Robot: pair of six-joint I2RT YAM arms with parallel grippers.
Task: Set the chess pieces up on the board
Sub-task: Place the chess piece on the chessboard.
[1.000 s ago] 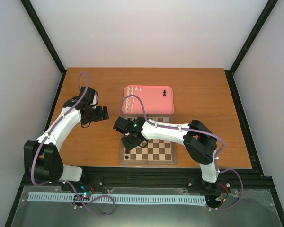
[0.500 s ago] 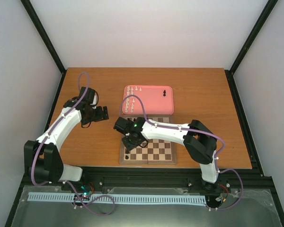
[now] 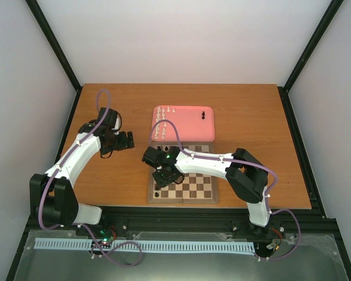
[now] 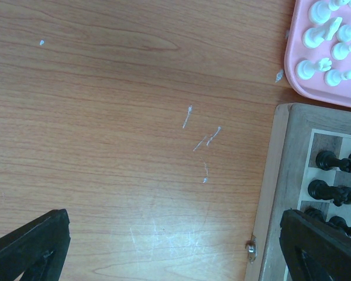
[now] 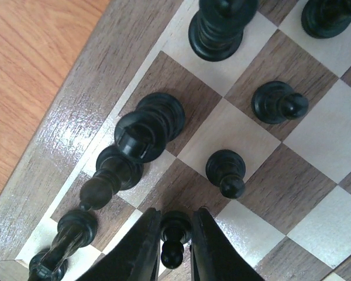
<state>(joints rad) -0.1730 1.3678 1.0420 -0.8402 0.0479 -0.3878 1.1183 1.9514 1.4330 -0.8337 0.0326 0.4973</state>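
Top view: right gripper (image 3: 162, 178) low over the board (image 3: 205, 188). Left wrist: left gripper (image 4: 172, 234) spread wide, empty, above the bench (image 4: 105, 117). Right wrist: fingers (image 5: 141, 252) hug a standing black pawn (image 5: 175, 229); clamped or released, cannot tell. Probably best to rise straight, sparing neighbouring pieces (image 5: 146, 132).

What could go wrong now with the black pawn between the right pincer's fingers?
1. The right pincer closely flanks the pawn; whether it touches it is unclear. If it drags the pawn while lifting, the pawn could tip.
2. Close by stand a second pawn and a tall piece; a sideways move could knock them over.
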